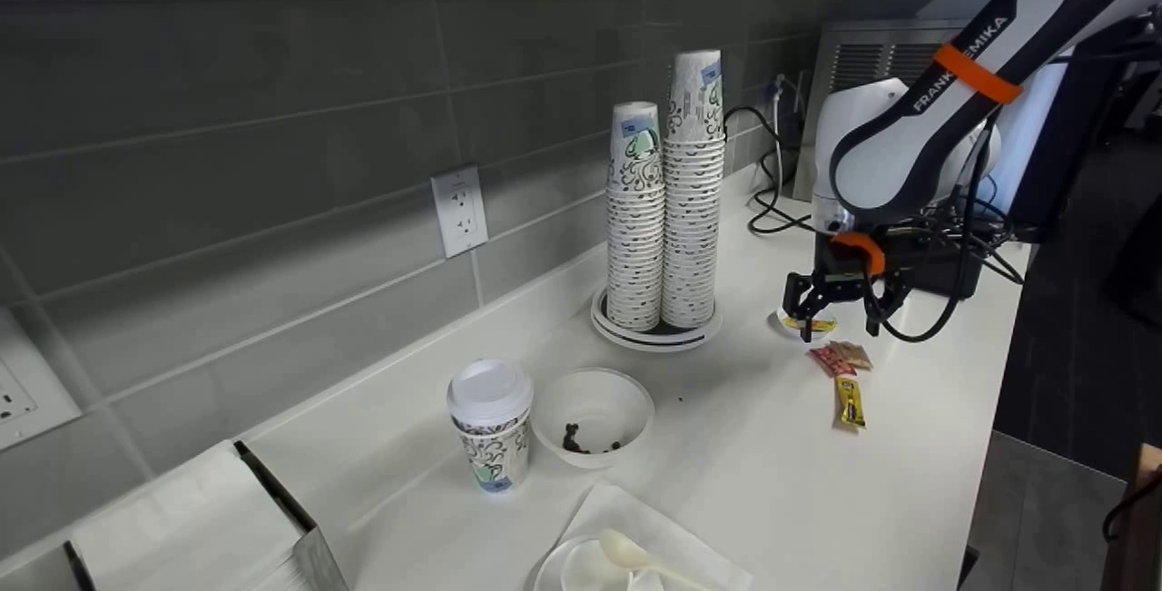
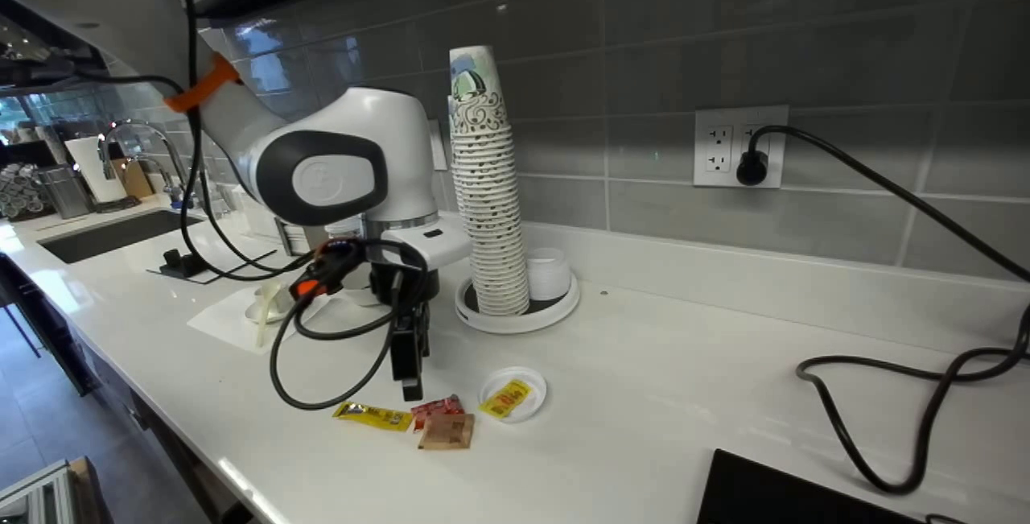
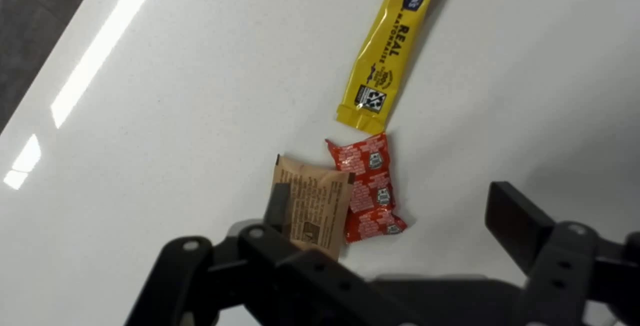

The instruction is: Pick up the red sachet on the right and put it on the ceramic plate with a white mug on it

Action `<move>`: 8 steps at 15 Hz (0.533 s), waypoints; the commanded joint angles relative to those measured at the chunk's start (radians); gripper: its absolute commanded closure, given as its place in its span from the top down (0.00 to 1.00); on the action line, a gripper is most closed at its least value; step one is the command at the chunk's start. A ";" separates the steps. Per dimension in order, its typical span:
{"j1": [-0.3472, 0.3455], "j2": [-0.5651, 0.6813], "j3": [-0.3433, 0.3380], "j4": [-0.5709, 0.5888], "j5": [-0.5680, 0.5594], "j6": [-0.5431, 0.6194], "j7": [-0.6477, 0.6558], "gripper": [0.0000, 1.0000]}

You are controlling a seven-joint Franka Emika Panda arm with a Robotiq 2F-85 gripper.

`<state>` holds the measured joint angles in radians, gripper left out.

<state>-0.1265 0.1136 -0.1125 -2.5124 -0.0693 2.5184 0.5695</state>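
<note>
So my gripper (image 3: 392, 201) is wide right now, fingers (image 3: 515, 226) spread well apart, hanging above the white counter (image 1: 753, 500). Looking down through the wrist view, the red sachet (image 3: 371, 193) shows right in the gap between my fingertips, but it's lying on the counter below me, not gripped. A tan packet (image 3: 320, 201) laps over one of its long edges, and my finger on that side blocks part of the tan one. The yellow mayonnaise packet (image 3: 392, 50) has its crimped end just beside the sachet's short edge; can't tell if those two actually touch.

Bit further out, near the packets, there's a small round white dish (image 2: 527, 406) with another yellow packet (image 2: 505, 398) lying on it. Then, in an exterior view, two tall stacks of patterned paper cups (image 1: 635, 237) stand on a round white tray (image 1: 657, 344) by the tiled wall (image 1: 272, 210). Past those, a white bowl (image 1: 626, 400) with some dark bits (image 1: 572, 438) in it, right beside a lidded paper cup (image 1: 495, 446).

Farthest off is a napkin (image 1: 676, 541) holding a white plate (image 1: 550, 566), with a small white vessel (image 1: 585, 568) on that (cup or bowl, honestly can't tell, the frame edge cuts it) plus a pale spoon (image 1: 625, 549).
</note>
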 commanded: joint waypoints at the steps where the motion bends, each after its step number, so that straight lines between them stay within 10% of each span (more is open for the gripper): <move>1: 0.021 0.034 -0.024 0.019 -0.010 0.012 0.013 1.00; 5: 0.027 0.056 -0.036 0.025 -0.026 0.033 0.030 0.96; 8: 0.036 0.077 -0.047 0.036 -0.035 0.078 0.041 0.70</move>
<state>-0.1211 0.1557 -0.1330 -2.5010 -0.0740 2.5545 0.5700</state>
